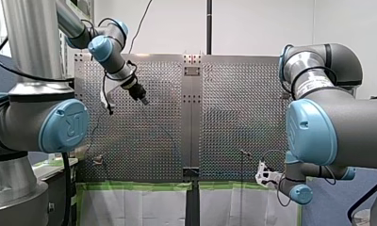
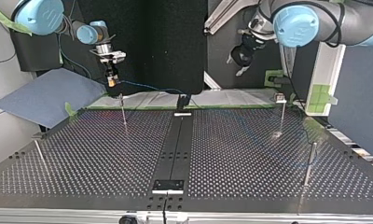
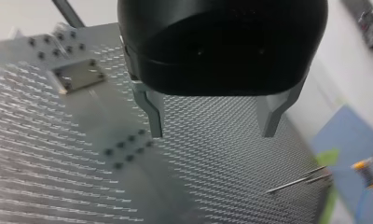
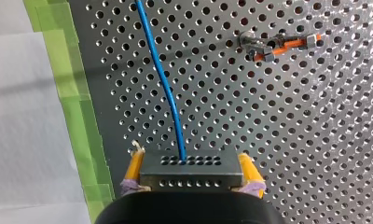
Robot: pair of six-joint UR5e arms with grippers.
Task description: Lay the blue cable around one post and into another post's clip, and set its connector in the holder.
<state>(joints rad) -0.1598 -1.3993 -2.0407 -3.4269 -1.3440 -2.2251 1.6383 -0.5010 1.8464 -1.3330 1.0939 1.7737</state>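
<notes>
**Item: cable-routing set-up, early stage**

- **Tabletop** [image 2: 250, 154]: perforated metal, with green tape [image 4: 77, 107] along the edge nearest the arms.
- **Right gripper** [image 4: 191, 175]: yellow pads clamped on either side of the connector [image 4: 189, 163], a grey block. It is held above the tabletop, close to the taped edge and toward the corner on my right arm's side.
- **Blue cable** [image 4: 166, 79]: leaves the connector and runs ahead of the right gripper over the perforations. In the top view it hangs in the air along the taped edge toward the centre strip. It bends around the far post on my left arm's side.
- **Posts**: four thin uprights show in the top view [image 2: 123, 112] [image 2: 281, 114] [image 2: 310, 161] [image 2: 39, 151]. The one nearest the right gripper carries an orange clip [image 4: 268, 46], which is empty.
- **Left gripper** [image 3: 211, 119]: metal fingers apart with nothing between them. It is raised well above the tabletop, on my left arm's side.
- **Holder**: I cannot pick it out with certainty.

**Progress (judged):** the grasp of the connector and the looping of the cable around one post are done. Left to do are pressing the cable into a clip and seating the connector.
</notes>
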